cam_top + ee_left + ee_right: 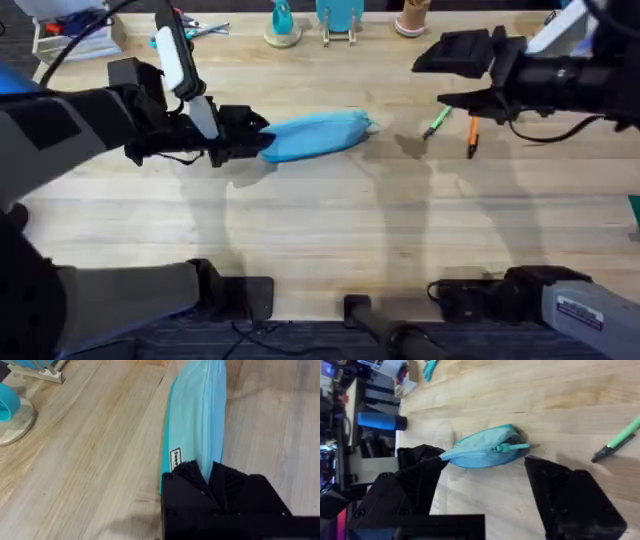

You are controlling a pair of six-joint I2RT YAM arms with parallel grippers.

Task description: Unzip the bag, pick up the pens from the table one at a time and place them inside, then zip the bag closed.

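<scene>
The light blue pencil pouch lies on the pale wooden worktop, a little left of the middle. The left pincer is pressed together on the pouch's left end. The right pincer hangs spread above the worktop at the right. Just right of the pouch lie the green pen and the orange pen, close together.

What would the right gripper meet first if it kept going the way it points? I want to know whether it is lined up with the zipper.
Probably the bag: the right gripper, fingers open, frames the end with the zipper pull. The green pen lies off to the side. Depth is unclear.
</scene>
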